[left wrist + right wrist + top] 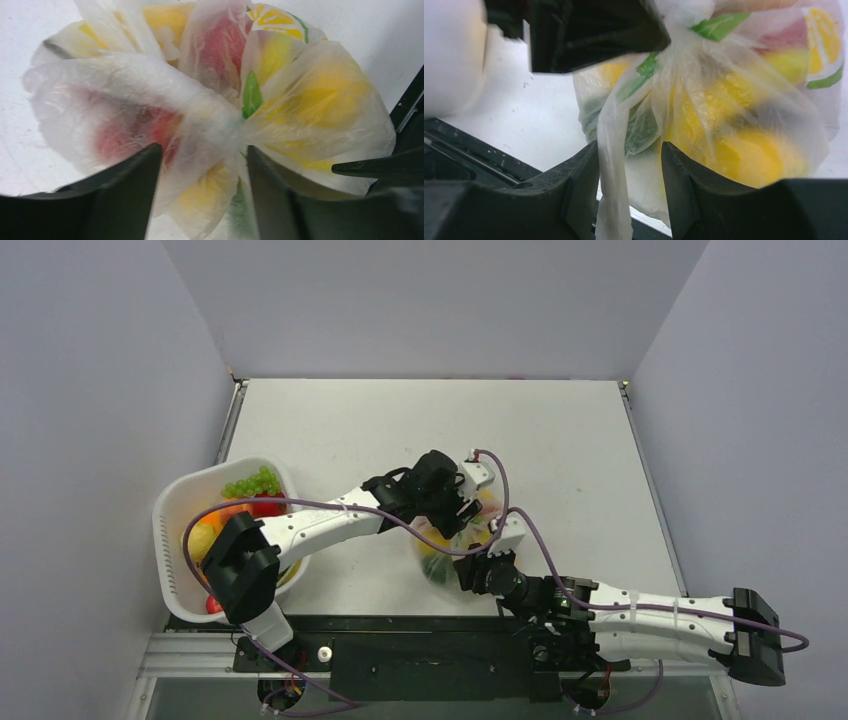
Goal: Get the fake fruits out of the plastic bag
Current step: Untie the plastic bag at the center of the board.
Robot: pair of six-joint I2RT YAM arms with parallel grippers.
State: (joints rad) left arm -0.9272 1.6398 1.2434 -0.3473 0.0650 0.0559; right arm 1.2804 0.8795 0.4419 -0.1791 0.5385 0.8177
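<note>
Looking down, you see the bag on the table by its near edge, about midway along it. Its film is gathered to a point, with red, yellow and green fruits inside. Your left gripper hangs over it, jaws spread to a middling width astride the gathered neck, film bulging between them. Your right gripper, on the bag's near side, is parted narrowly, a loose strip of film hanging in the gap. The basket at the near left corner holds more fruits.
</note>
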